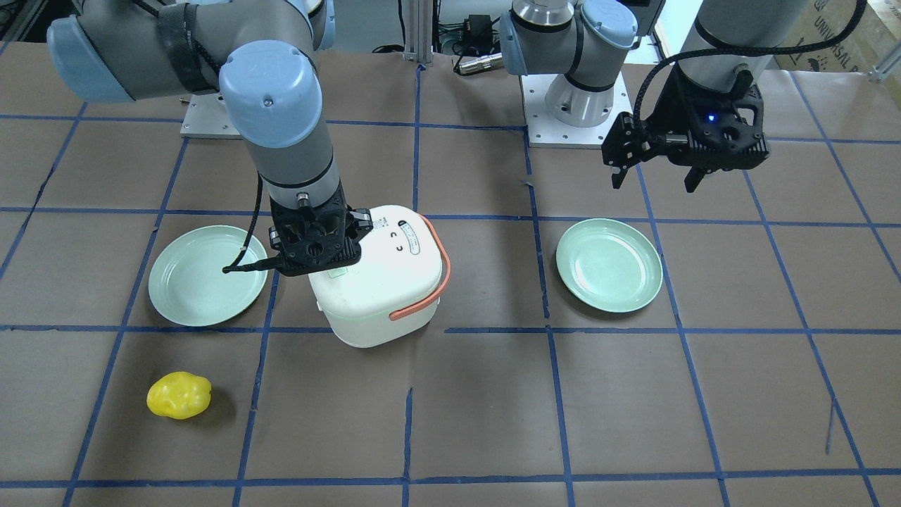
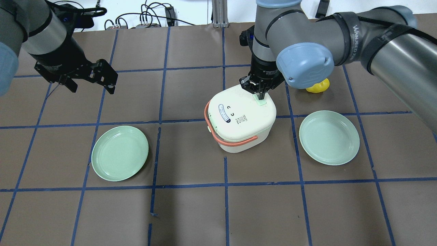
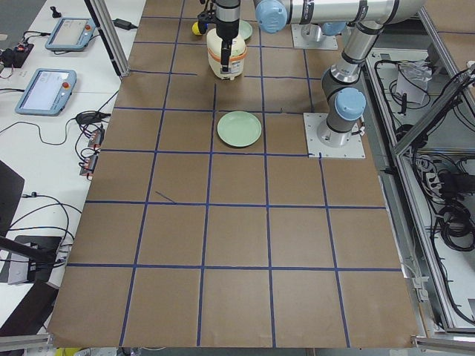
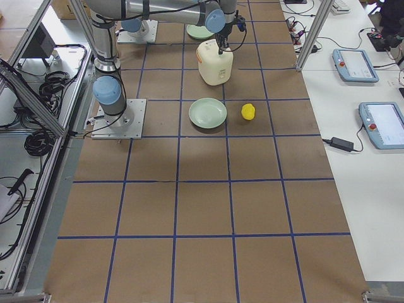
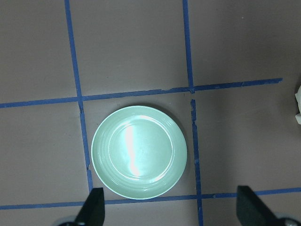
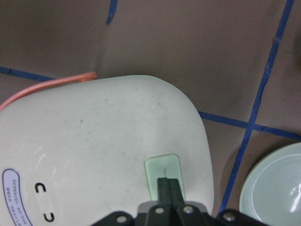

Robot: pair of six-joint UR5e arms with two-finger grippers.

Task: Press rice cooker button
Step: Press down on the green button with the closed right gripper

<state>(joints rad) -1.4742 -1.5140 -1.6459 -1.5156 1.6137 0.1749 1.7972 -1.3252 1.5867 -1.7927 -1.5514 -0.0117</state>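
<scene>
- The rice cooker (image 2: 240,118) is cream-white with a rounded square lid and an orange handle (image 2: 218,136) folded down. It sits mid-table between two green plates, one on the robot's left (image 2: 120,152) and one on its right (image 2: 329,137).
- Its pale green button (image 6: 164,176) lies at the lid's edge.
- The right arm reaches straight down. The right gripper (image 6: 168,182) has its fingers together, tips on the button.
- The left gripper (image 2: 92,89) hovers with fingers spread wide above the left plate.
- The front view hides the button behind the wrist; the right wrist camera shows the contact.
- A yellow lump (image 1: 179,395) is plain from the front but half-hidden overhead.
</scene>
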